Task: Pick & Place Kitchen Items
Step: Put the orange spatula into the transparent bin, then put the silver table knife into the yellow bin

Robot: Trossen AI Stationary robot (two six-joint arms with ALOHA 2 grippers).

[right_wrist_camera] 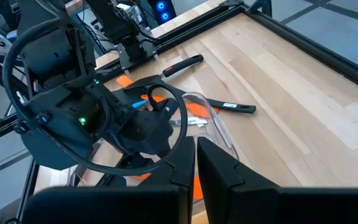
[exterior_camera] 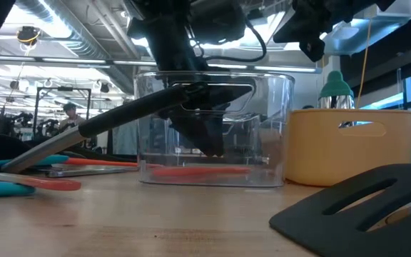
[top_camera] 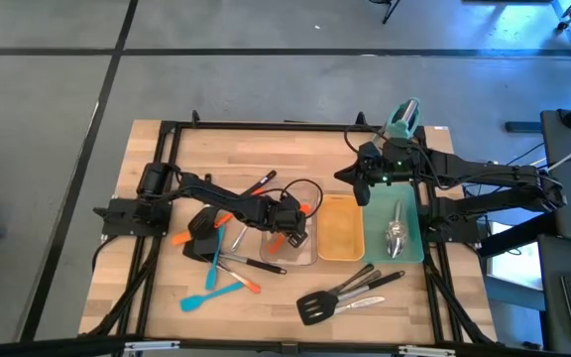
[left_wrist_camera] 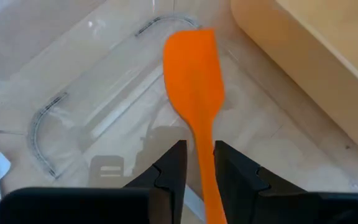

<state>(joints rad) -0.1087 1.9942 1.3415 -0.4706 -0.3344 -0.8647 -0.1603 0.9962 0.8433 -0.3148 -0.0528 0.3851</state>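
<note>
- Your wooden table [top_camera: 157, 159] carries scattered utensils.
- Left gripper [left_wrist_camera: 197, 163] sits inside the clear tray [left_wrist_camera: 73, 106], fingers narrowly parted around the orange spatula [left_wrist_camera: 192, 81] (blade on tray floor).
- Right gripper [right_wrist_camera: 196, 158] hovers closed, holding nothing.

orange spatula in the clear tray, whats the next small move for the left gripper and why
Probably open a little wider, then lift straight up out of the clear tray. The orange spatula already lies with its blade on the tray floor, and the left gripper stands with its fingers close on either side of the handle, so lifting now could drag it.
</note>
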